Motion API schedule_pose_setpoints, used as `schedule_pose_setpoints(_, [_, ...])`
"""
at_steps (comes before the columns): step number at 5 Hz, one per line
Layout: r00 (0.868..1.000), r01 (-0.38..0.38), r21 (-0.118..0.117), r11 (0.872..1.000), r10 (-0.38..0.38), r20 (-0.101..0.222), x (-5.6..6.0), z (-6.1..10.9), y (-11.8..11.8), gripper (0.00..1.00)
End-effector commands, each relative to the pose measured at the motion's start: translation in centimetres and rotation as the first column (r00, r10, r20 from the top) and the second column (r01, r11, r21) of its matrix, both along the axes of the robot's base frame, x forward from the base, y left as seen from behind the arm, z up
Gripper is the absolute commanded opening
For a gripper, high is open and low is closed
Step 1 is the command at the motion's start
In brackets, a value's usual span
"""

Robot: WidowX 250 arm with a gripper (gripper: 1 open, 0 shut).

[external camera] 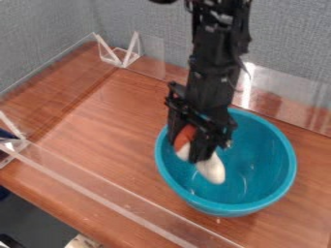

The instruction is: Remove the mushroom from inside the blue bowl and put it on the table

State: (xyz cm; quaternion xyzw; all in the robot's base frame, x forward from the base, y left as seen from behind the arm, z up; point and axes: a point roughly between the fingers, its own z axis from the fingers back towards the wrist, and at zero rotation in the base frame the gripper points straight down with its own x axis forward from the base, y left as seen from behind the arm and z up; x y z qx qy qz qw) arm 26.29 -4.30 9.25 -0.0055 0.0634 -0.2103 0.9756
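My gripper (198, 147) points straight down over the left part of the blue bowl (265, 189) and is shut on the mushroom. The mushroom's orange-red cap (189, 139) shows between the black fingers, and its cream-white stem (211, 170) hangs below them, lifted off the bowl's floor but still inside the rim. The glossy teal bowl sits on the reddish-brown table (97, 111) toward the right front.
Low clear acrylic walls (104, 189) edge the tabletop at the front and back. A clear acrylic bracket (118, 50) sits at the far left corner, and another at the left edge. Bare wood lies left of the bowl.
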Motion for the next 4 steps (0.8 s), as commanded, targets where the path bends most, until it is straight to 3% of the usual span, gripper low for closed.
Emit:
schedule_pose_setpoints(1, [0.99,-0.051,-0.011,0.999,0.052,0.129,1.7,5.1,2.5,0.0])
schedule_pose_setpoints(2, [0.968,-0.219,0.027,0.975,0.213,0.132,3.0,7.6,7.5,0.0])
schedule_pose_setpoints(3, [0.934,-0.343,0.044,0.938,0.336,0.123,2.4,7.7,12.6,0.0])
schedule_pose_setpoints(4, [0.942,-0.333,0.079,0.939,0.328,0.075,0.2,4.5,14.5,0.0])
